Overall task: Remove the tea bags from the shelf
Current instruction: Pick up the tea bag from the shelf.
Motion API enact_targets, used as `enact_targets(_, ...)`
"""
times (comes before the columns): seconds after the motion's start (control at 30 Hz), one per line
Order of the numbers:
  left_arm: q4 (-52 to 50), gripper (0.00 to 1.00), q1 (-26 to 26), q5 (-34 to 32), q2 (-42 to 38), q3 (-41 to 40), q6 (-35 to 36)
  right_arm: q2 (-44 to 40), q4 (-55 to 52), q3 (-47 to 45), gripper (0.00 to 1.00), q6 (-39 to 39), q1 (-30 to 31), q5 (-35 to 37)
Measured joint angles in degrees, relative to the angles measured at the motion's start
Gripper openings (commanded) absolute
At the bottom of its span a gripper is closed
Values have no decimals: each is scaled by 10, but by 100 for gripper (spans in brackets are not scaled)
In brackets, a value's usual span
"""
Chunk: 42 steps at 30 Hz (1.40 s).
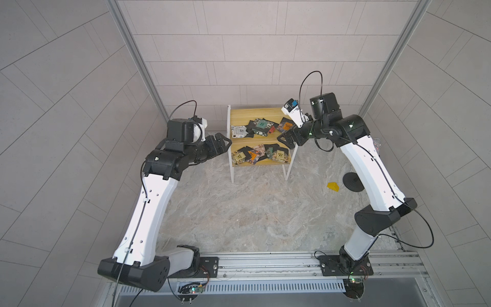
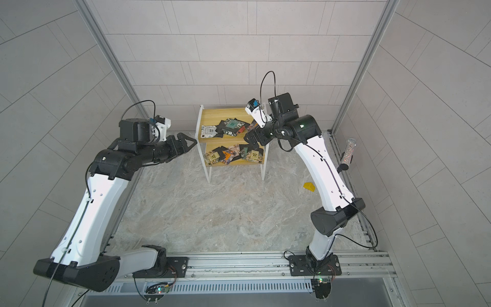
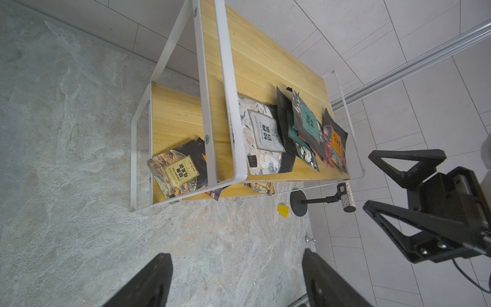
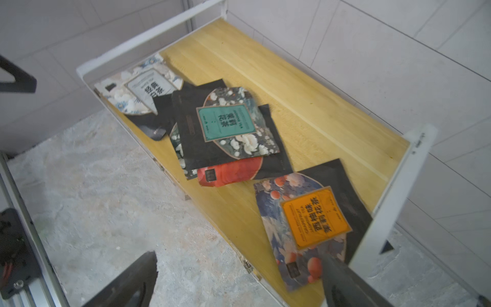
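The shelf stands at the back of the table, with yellowish boards and a white frame. Several tea bags lie overlapped on its upper board, and several more on the lower one. My left gripper hovers open just off the shelf's left end, nothing between its fingers. My right gripper is open at the upper board's front right corner. In the right wrist view one finger overlaps the corner of the orange-label tea bag. Teal-label, red and white-label bags lie farther along.
A small yellow wedge and a black stand's round base sit on the table right of the shelf, under my right arm. The stand carries a glittery cylinder. Tiled walls close in right behind the shelf.
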Motion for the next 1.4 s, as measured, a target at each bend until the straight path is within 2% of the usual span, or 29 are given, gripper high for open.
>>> enact_targets(0.33, -2, 85, 0, 6, 12, 0, 3, 6, 19, -13, 100, -85, 19, 58)
enact_targets(0.9, -1, 85, 0, 6, 15, -10, 3, 33, 52, -43, 99, -117, 29, 137)
enact_targets(1.1, 1, 85, 0, 7, 16, -14, 3, 32, 72, -55, 92, -117, 30, 142)
enact_targets(1.4, 2, 85, 0, 8, 16, -24, 3, 2, 109, -106, 75, -118, 38, 140)
